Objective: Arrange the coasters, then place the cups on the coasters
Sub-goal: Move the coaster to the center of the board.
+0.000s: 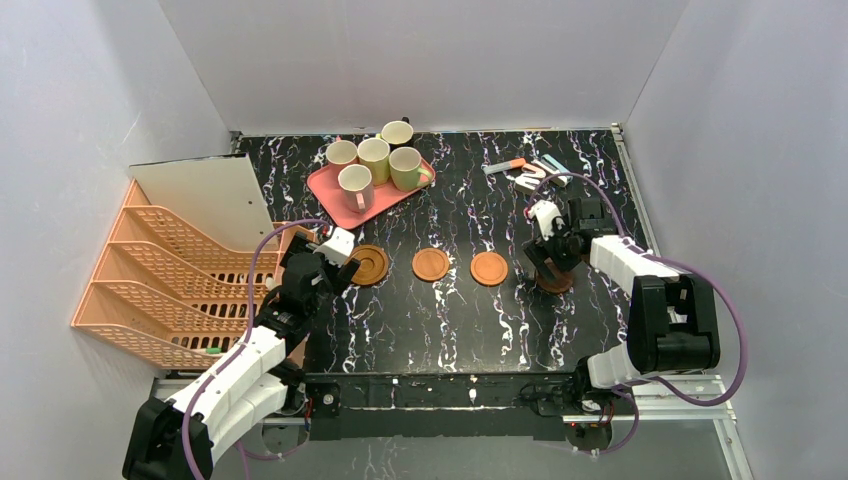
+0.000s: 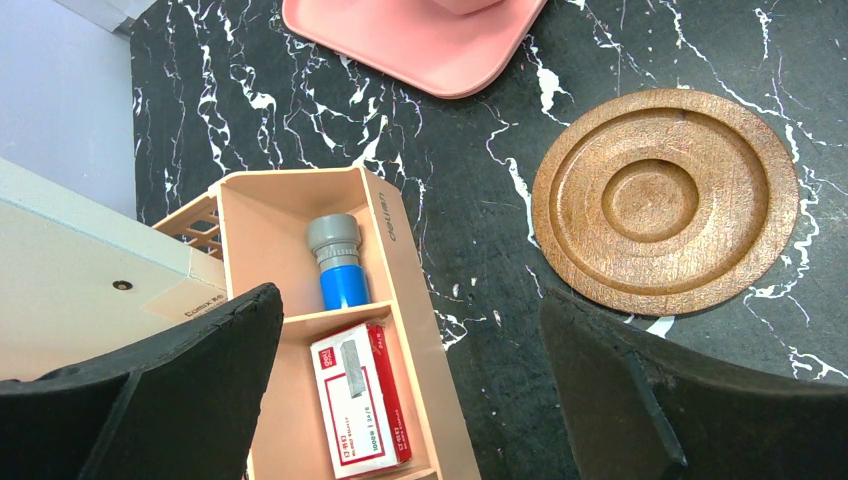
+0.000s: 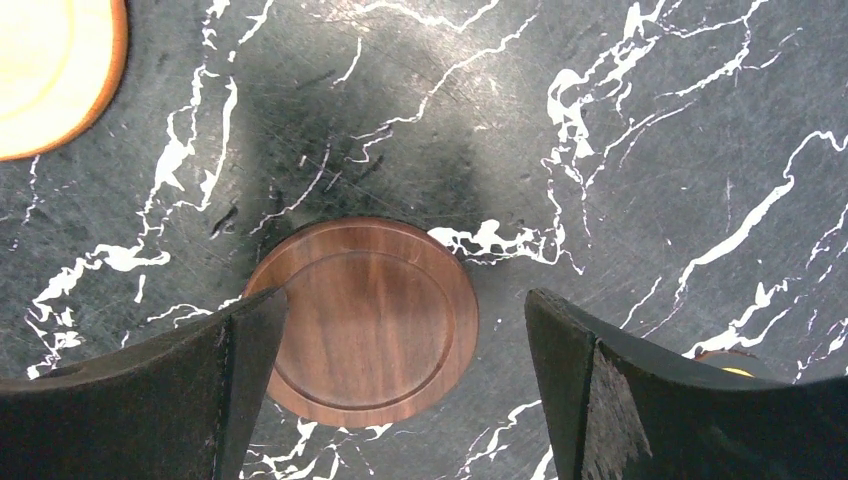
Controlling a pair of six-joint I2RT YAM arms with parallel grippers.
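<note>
Four coasters lie in a row on the black marble table. From left to right they are a ringed brown coaster [image 1: 368, 264] [image 2: 665, 198], two orange coasters [image 1: 431, 264] [image 1: 489, 268], and a dark brown coaster [image 1: 553, 281] [image 3: 365, 320]. My right gripper [image 1: 548, 262] [image 3: 405, 300] hangs open just above the dark brown one, its left finger over the rim. My left gripper [image 1: 338, 266] [image 2: 410, 310] is open and empty, just left of the ringed coaster. Several cups [image 1: 374, 158] stand on the pink tray [image 1: 325, 187] [image 2: 420, 50] at the back.
An orange file rack [image 1: 170, 280] and a white board [image 1: 205, 195] fill the left side. A small peach organiser box [image 2: 395, 300] holds a blue-grey cylinder [image 2: 338, 262] and a staples box [image 2: 362, 398]. Pens and small stationery [image 1: 530, 170] lie at the back right.
</note>
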